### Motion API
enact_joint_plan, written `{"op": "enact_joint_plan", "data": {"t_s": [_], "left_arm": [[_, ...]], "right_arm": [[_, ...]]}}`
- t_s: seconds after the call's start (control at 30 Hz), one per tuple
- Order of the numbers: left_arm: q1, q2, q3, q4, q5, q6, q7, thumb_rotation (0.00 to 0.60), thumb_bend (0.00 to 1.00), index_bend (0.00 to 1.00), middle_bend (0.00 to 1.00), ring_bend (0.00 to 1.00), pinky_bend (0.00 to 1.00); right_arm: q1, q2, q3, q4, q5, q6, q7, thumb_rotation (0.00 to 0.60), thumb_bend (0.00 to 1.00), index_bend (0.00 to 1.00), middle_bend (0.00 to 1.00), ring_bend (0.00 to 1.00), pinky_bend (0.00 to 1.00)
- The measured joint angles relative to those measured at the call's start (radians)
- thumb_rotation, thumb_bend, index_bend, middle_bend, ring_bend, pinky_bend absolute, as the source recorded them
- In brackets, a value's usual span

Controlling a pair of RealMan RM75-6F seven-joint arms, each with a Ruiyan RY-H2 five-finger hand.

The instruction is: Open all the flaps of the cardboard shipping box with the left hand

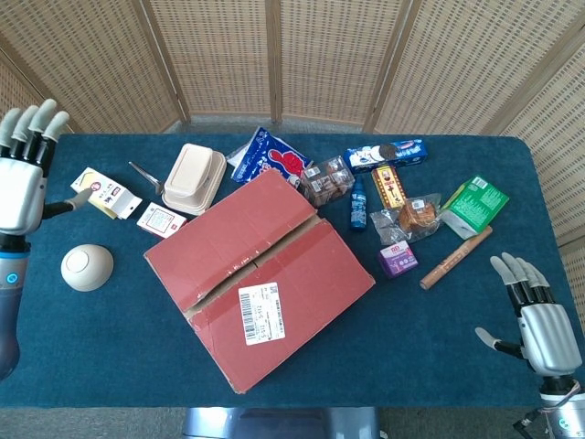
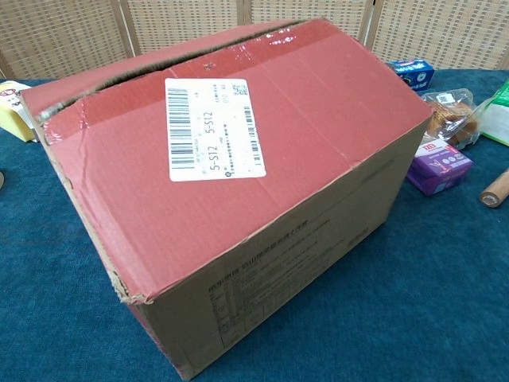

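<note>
- Head view: left hand (image 1: 20, 183) is empty w/ fingers spread, raised at the far-left table edge. The cardboard shipping box (image 1: 259, 279) lies well to its right, both top flaps down. Right hand (image 1: 539, 320) is empty too, fingers apart.
- Risk: a lifted flap likely springs shut if let go short of folding right back. Milk carton (image 1: 105, 192) and white dome (image 1: 87, 267) sit betw. hand and box (could get swept).
- Chest view: no hands seen; box (image 2: 238, 183) fills it, seam barely parted; open cloth on near side.

Behind the white lidded container (image 1: 194, 177) stands a wicker screen (image 1: 274, 55). Left of it lie a small carton (image 1: 106, 193) and a round white object (image 1: 87, 268); right, a blue snack bag (image 1: 270, 155).
</note>
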Motion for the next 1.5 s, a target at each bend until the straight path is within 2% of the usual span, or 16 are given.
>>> {"op": "enact_joint_plan", "data": {"t_s": [0.23, 0.5, 0.8, 1.07, 1.5], "left_arm": [[0.026, 0.061, 0.108, -0.108, 0.136, -0.006, -0.056, 0.600, 0.04, 0.00, 0.00, 0.00, 0.03], [0.039, 0.084, 0.224, -0.159, 0.282, 0.000, -0.125, 0.600, 0.01, 0.00, 0.00, 0.00, 0.00], [0.035, 0.059, 0.303, -0.200, 0.375, -0.009, -0.153, 0.600, 0.01, 0.00, 0.00, 0.00, 0.00], [0.031, -0.013, 0.319, -0.214, 0.410, -0.001, -0.093, 0.600, 0.01, 0.00, 0.00, 0.00, 0.00], [0.009, -0.152, 0.281, -0.230, 0.371, -0.020, 0.085, 0.600, 0.01, 0.00, 0.00, 0.00, 0.00]], "right_arm": [[0.002, 0.002, 0.002, 0.001, 0.005, -0.001, 0.009, 0.600, 0.00, 0.00, 0.00, 0.00, 0.11], [0.002, 0.001, 0.004, 0.002, 0.008, -0.001, 0.010, 0.600, 0.00, 0.00, 0.00, 0.00, 0.11], [0.003, 0.001, 0.005, 0.002, 0.008, -0.001, 0.010, 0.600, 0.00, 0.00, 0.00, 0.00, 0.11], [0.002, 0.003, 0.004, -0.001, 0.008, 0.000, 0.016, 0.600, 0.00, 0.00, 0.00, 0.00, 0.11], [0.000, 0.009, 0.007, 0.000, 0.008, 0.010, 0.040, 0.600, 0.00, 0.00, 0.00, 0.00, 0.11]]}}
